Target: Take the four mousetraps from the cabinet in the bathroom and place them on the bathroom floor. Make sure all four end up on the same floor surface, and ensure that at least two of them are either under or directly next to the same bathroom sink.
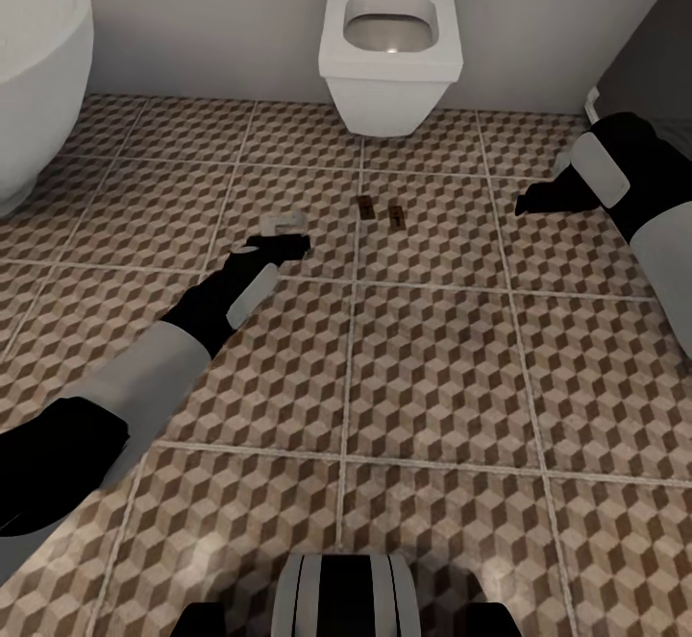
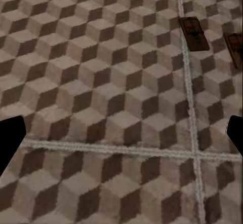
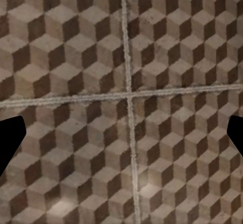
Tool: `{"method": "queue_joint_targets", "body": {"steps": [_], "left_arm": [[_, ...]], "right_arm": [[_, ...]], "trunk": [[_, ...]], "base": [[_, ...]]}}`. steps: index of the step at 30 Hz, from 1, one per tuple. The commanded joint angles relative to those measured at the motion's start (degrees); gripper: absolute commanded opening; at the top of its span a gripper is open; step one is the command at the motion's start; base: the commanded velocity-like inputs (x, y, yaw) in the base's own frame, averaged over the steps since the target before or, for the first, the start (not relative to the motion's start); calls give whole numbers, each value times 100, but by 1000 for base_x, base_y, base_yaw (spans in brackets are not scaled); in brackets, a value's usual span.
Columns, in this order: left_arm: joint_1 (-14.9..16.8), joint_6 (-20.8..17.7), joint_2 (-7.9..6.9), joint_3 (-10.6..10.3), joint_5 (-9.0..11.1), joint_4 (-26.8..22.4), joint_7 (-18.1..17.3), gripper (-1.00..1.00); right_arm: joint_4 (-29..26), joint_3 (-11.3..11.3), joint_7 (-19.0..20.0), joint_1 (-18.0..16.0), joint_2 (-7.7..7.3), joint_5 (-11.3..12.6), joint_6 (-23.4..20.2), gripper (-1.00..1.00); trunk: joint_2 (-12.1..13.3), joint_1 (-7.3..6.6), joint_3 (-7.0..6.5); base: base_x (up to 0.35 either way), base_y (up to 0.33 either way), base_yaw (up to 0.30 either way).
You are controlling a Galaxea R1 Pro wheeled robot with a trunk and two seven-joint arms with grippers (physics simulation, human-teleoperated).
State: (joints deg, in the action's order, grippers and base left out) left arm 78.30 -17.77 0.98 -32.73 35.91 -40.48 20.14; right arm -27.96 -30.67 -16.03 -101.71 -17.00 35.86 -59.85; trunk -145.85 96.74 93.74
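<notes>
On the bathroom floor: two mousetraps side by side before the toilet.
Right trap cropped in left wrist view; left gripper and right gripper fingers released, empty.

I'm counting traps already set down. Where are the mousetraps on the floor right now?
In the head view, two mousetraps lie side by side on the tiled floor, just in front of the toilet, ahead and to the right of the left gripper.
</notes>
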Motion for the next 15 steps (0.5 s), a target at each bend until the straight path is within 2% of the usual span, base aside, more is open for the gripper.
{"method": "queue_joint_targets", "body": {"steps": [1,2,4,5,8,9,11,12,15], "left_arm": [[2,-96,-53,-26,57,-149,53,100],[2,-96,-53,-26,57,-149,53,100],[-1,-301,-177,-23,60,-459,57,100],[-1,-301,-177,-23,60,-459,57,100],[-9,-625,-373,-16,62,-986,63,100],[-9,-625,-373,-16,62,-986,63,100],[-45,-797,-477,-9,63,-1328,65,100],[-45,-797,-477,-9,63,-1328,65,100],[-170,-973,-584,2,64,-1760,67,100]], "right_arm": [[-12,-44,-41,-2,-9,61,-15,100],[-12,-44,-41,-2,-9,61,-15,100],[-17,-46,-41,2,-8,61,-15,100],[-17,-46,-41,2,-8,61,-15,100],[-21,-49,-41,6,-2,60,-15,100],[-21,-49,-41,6,-2,60,-15,100],[-22,-51,-41,8,3,60,-15,100],[-22,-51,-41,8,3,60,-15,100],[-24,-52,-41,14,8,61,-15,100]], "trunk": [[-1,-1,4],[-1,-1,4],[-1,-1,4],[-1,-1,4],[-1,-1,4],[-1,-1,4],[-1,-1,4],[-1,-1,4],[-1,-1,4]], "base": [[-18,-4,0],[-18,-4,0],[-13,-3,0],[-11,-3,0],[-7,-2,0],[-6,-1,0],[-4,-1,0],[-4,-1,0],[-2,-1,0]]}}
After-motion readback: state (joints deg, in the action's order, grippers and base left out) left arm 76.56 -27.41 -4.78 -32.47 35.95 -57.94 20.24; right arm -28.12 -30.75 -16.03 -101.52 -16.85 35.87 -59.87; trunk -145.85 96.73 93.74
